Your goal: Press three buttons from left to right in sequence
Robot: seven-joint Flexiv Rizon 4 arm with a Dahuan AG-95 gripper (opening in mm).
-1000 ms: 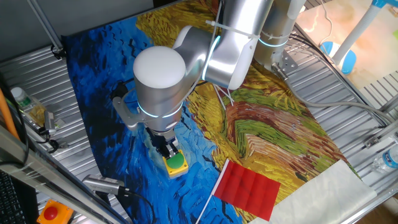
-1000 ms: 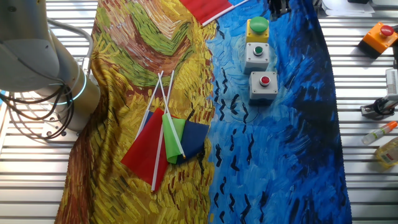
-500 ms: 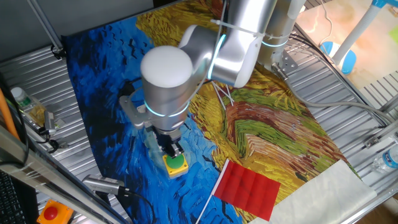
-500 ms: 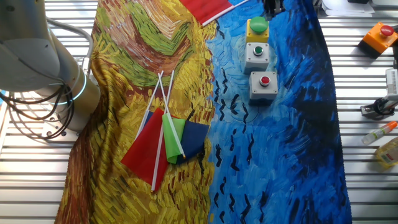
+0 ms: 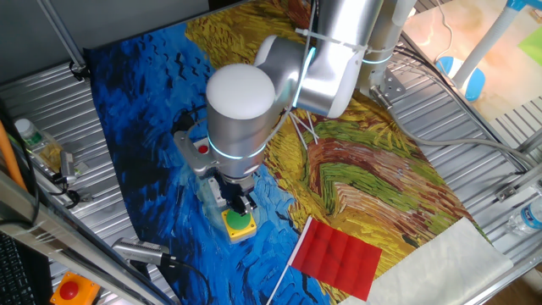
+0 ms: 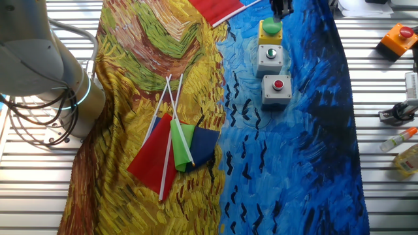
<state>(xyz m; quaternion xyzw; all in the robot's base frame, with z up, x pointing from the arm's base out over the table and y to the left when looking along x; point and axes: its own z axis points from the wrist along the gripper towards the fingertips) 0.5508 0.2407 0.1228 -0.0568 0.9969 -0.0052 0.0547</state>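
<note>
Three button boxes stand in a row on the painted cloth. In the other fixed view they are the grey box with a red button (image 6: 277, 89), the grey box with a small green button (image 6: 270, 58) and the yellow box with a green dome (image 6: 271, 30). My gripper (image 6: 281, 9) comes in from the top edge, just over the dome. In one fixed view the gripper (image 5: 240, 204) hangs right above the yellow box (image 5: 240, 224). The red-button box (image 5: 201, 149) peeks out beside the arm, and the arm hides the middle box. No view shows a gap between the fingertips.
An orange box with a red button (image 6: 400, 38) sits off the cloth on the metal table, also low left in one fixed view (image 5: 68, 290). A red flag (image 5: 339, 258) and a bundle of flags (image 6: 175, 149) lie on the cloth. Bottles (image 6: 406, 158) stand at the edge.
The arm has shifted only a little and is still at the yellow box. The gripper still sits over the green dome, and the red-button box has come into sight.
</note>
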